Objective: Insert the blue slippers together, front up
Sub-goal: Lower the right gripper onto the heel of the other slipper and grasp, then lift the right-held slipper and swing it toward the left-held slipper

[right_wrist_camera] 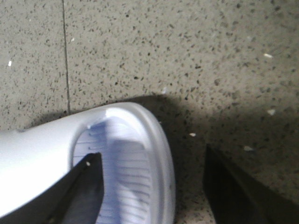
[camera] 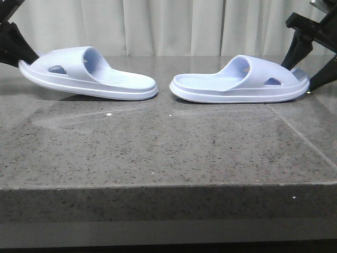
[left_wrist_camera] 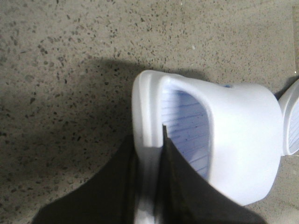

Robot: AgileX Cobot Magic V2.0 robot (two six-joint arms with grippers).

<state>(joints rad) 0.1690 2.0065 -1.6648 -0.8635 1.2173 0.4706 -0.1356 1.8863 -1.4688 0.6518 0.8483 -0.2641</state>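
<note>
Two pale blue slippers lie sole-down on the grey speckled worktop, toward its far edge, their open heel ends facing each other across a small gap and their toes pointing out to the left and right edges. My left tool is clamped on the left slipper: in the left wrist view one dark finger sits outside the side wall and the other inside the foot bed, pinching the rim near the toe. That end rides a little higher than the heel, which rests on the worktop. My right tool stands spread wide around the toe end of the right slipper; in the right wrist view one finger is over the ribbed foot bed and the other well outside the rim above bare stone, so it grips nothing. The right slipper lies flat.
</note>
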